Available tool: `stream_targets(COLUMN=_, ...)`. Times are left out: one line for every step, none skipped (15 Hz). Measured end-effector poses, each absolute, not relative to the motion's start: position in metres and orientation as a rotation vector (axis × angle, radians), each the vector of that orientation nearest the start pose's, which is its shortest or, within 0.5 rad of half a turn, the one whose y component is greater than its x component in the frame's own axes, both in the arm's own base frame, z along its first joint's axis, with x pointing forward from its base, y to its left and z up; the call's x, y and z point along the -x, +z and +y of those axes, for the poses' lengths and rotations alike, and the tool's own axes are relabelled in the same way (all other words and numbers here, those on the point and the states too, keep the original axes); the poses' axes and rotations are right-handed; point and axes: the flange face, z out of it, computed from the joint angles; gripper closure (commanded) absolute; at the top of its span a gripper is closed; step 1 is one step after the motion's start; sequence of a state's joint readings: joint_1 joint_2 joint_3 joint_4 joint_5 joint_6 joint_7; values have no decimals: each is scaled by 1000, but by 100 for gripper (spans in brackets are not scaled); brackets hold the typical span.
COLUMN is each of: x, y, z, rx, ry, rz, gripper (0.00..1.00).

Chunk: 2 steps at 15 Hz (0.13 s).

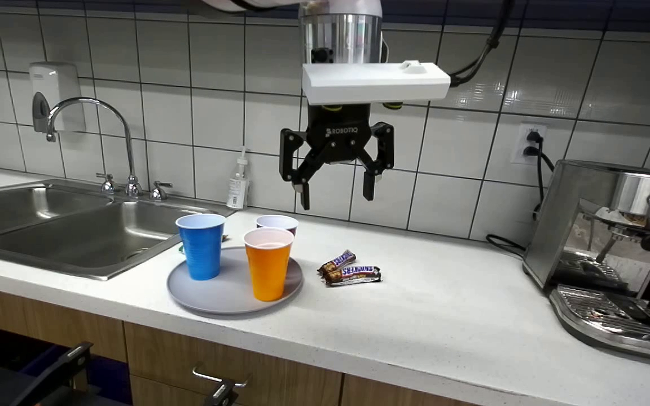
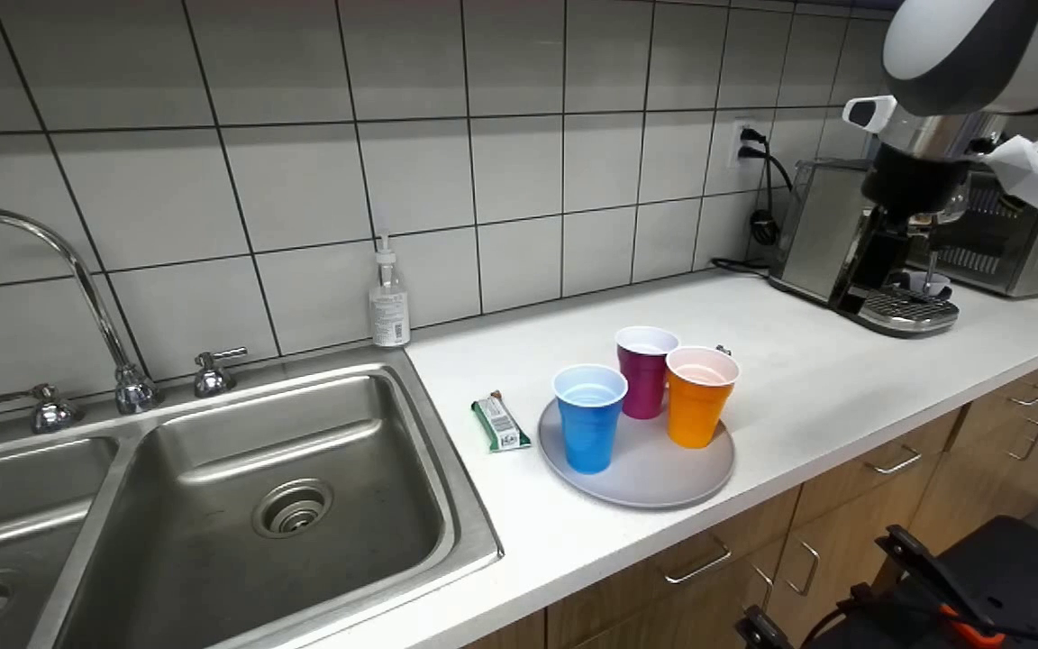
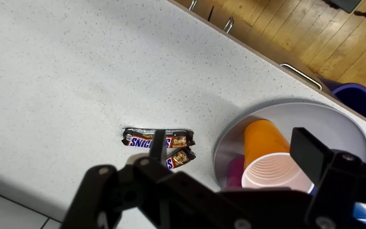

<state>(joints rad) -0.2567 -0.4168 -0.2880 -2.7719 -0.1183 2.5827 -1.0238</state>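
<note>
While the gripper (image 1: 337, 193) hangs above the table (image 1: 443, 316) with its fingers spread wide and nothing between them, a Snickers bar (image 1: 353, 275), a second Snickers bar (image 1: 338, 261) and an orange cup (image 1: 268, 270) are down below it. The bars lie flat on the table, just beside a gray plate (image 1: 232, 290), and the cup stands upright on the plate. Each bar looks small, light and fairly stiff, but its shiny wrapper may slip, so a pinch across its middle seems best. The cup looks like thin plastic, light and easy to squash or tip, so a soft hold on its sides, under the rim, seems right. A finger hides part of the second bar in the wrist view, so I can't be sure if the bars overlap. A purple cup (image 2: 641, 383) and a blue cup (image 2: 589, 428) share the plate and leave little room around the orange one. A green packet (image 2: 501, 424) lies between the plate and the sink (image 2: 451, 482).
</note>
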Motion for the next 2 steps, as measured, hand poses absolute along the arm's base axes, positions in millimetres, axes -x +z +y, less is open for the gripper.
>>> stream_targets(x=-336, y=352, z=-193, rx=3112, ry=-301, rz=-935, gripper=0)
stream_targets(x=-336, y=352, z=-193, rx=3112, ry=-301, rz=-935, gripper=0)
